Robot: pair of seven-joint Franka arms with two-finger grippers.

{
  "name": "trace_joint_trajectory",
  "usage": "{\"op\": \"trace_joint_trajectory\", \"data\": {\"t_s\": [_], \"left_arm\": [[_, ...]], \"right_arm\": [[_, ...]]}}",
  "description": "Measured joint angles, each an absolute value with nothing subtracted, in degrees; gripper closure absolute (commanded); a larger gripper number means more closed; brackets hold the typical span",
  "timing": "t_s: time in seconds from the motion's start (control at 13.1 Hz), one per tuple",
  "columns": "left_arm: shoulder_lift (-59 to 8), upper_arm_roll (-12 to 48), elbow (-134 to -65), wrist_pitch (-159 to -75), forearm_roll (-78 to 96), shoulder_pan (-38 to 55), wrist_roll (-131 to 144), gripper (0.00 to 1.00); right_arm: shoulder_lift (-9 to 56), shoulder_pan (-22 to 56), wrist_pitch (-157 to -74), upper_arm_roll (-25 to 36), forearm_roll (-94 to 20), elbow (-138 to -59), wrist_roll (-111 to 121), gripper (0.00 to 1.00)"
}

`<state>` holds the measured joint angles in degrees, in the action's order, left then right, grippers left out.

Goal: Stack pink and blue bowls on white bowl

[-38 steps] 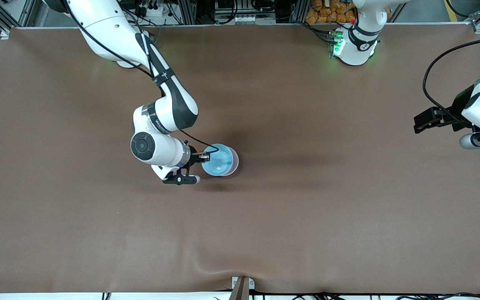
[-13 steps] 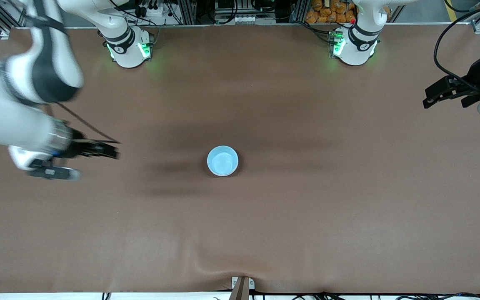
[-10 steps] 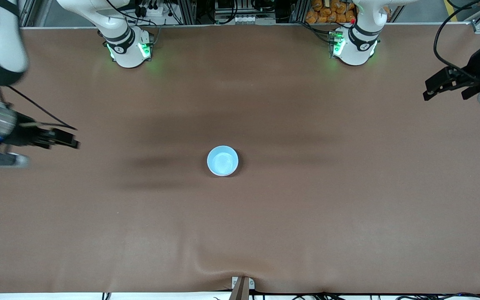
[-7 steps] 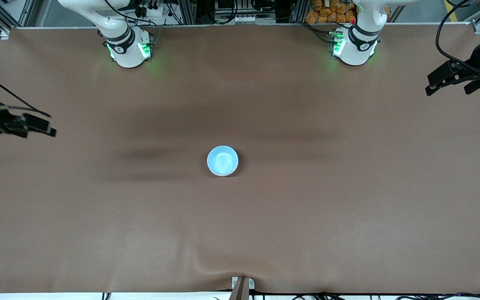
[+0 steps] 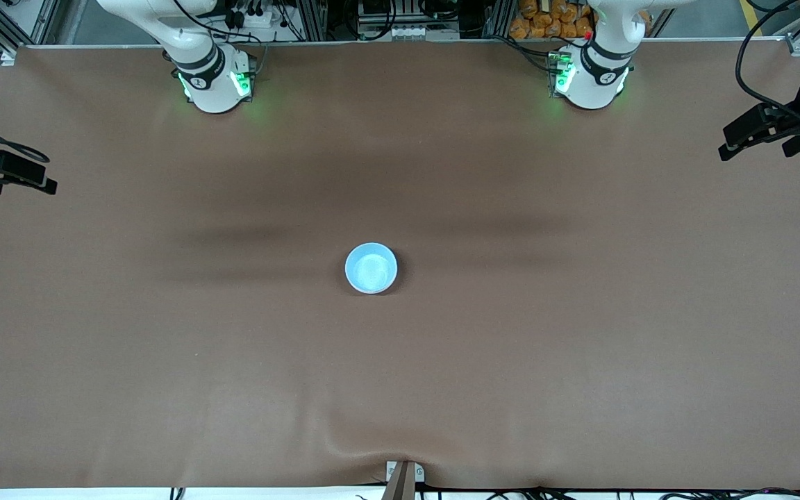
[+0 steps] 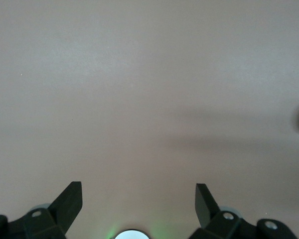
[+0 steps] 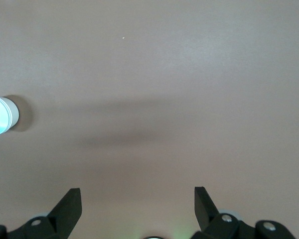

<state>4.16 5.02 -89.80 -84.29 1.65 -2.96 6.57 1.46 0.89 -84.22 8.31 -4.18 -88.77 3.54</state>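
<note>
Jaws of both the left gripper (image 6: 138, 199) and right gripper (image 7: 137, 199) gape empty above table (image 5: 580, 347) ends; blue bowl (image 5: 371, 268) hides the bowls beneath.

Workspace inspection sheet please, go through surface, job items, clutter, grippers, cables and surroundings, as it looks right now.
Surface: brown table cover, with a wrinkle at the edge nearest the front camera.
Job's things: blue bowl at mid-table, topmost of a nested stack; a white wall shows under it in the right wrist view; pink bowl not visible.
Clutter: nothing seen.
Grippers: left gripper open, empty, over the left arm's end of the table; right gripper open, empty, over the right arm's end.
Cables: black cable looping to the left arm's wrist; another at the right arm's.
Surroundings: both arm bases lit green; orange items past the table edge.
</note>
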Motion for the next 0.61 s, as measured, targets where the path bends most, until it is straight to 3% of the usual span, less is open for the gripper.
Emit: {"op": "trace_joint_trajectory", "data": {"t_s": [0.61], "left_arm": [[4.2,5.0,-89.8,-84.3,1.7,-3.0,6.6,0.0]], "right_arm": [[-1.8,1.0,-82.3,7.7,-1.7,-89.2,1.3,0.0]]}}
